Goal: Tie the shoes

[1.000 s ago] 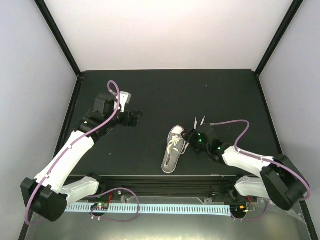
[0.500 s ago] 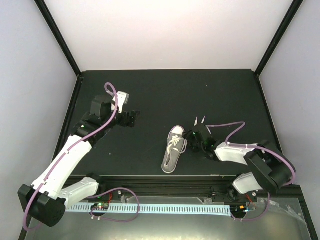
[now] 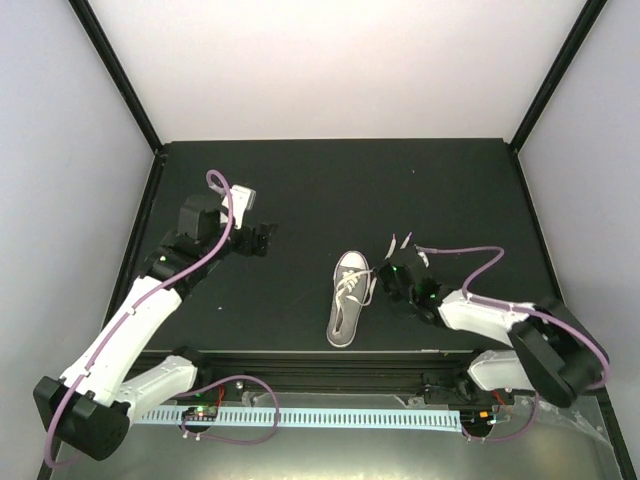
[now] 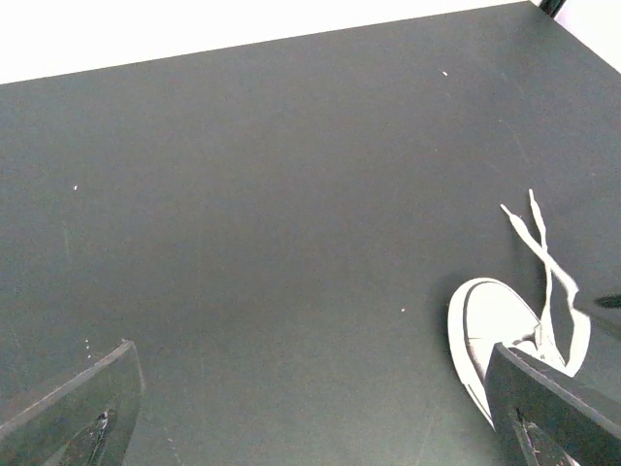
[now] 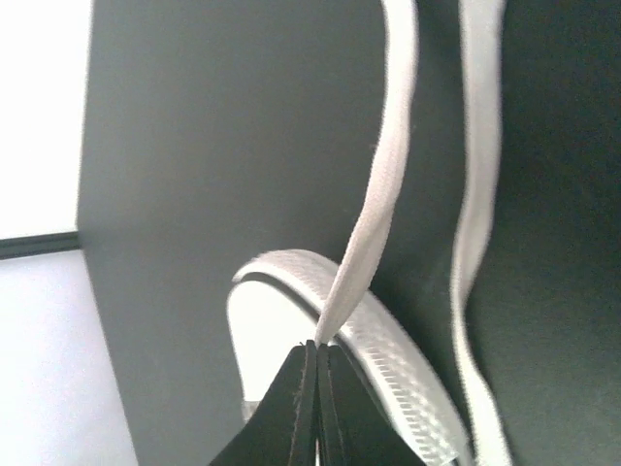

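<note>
Tying the sneaker: I am pinching one white lace [image 5: 374,223] in my right gripper [image 5: 317,348]. Its jaws are pressed flat together on the strand at the lower centre of the wrist view, just over the ribbed white rubber of the toe. The grey sneaker [image 3: 345,300] is lying on the dark table [image 3: 450,190] a little right of centre in the overhead view, its toe pointing up the frame. Both lace tails are trailing off to its upper right. The second lace [image 5: 480,194] is running loose alongside the held one, near it but apart. My left gripper [image 3: 266,237] is hanging spread wide and empty, well apart from the shoe at the left of the overhead view.

To my eye the hold sits partway along the strand, with free tail beyond it. I am judging that the draw should be slow and in line with the lace, since nothing is pinning the light shoe and a sideways tug would likely drag it. The other lace is calling for my left gripper to cross over and take it before any crossing is attempted.
</note>
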Robot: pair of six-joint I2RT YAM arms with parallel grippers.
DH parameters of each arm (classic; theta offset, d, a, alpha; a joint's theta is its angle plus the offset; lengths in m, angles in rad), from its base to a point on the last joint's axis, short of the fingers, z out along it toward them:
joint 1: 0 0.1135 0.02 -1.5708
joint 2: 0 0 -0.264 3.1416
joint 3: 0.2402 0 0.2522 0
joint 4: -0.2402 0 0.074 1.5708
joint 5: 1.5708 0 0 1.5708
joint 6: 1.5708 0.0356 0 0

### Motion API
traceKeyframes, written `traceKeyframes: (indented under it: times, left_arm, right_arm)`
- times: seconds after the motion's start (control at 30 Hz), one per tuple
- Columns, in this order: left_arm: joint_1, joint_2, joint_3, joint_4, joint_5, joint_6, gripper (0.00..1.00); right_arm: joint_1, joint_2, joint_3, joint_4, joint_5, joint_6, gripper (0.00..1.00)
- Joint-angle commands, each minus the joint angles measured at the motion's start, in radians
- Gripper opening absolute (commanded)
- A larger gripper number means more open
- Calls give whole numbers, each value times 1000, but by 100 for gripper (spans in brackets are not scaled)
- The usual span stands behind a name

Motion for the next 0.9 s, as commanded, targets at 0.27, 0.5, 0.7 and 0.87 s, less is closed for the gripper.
traceKeyframes:
  times: [0.27,0.5,0.7,0.87]
  left_arm:
    - [-94,-48,-22,49,194,-84,96]
    - [-105,-316,-346,288,143,-329,96]
    - [-107,-447,-504,210,159,-380,95]
    - [-107,-455,-566,204,199,-438,95]
  right_arm:
    - [27,-266,193,-199,63,-457,2]
    - [143,-129,405,-274,-5,-731,2]
    - [275,97,530,-271,-67,-783,4]
    - [314,107,536,-265,-34,-779,57]
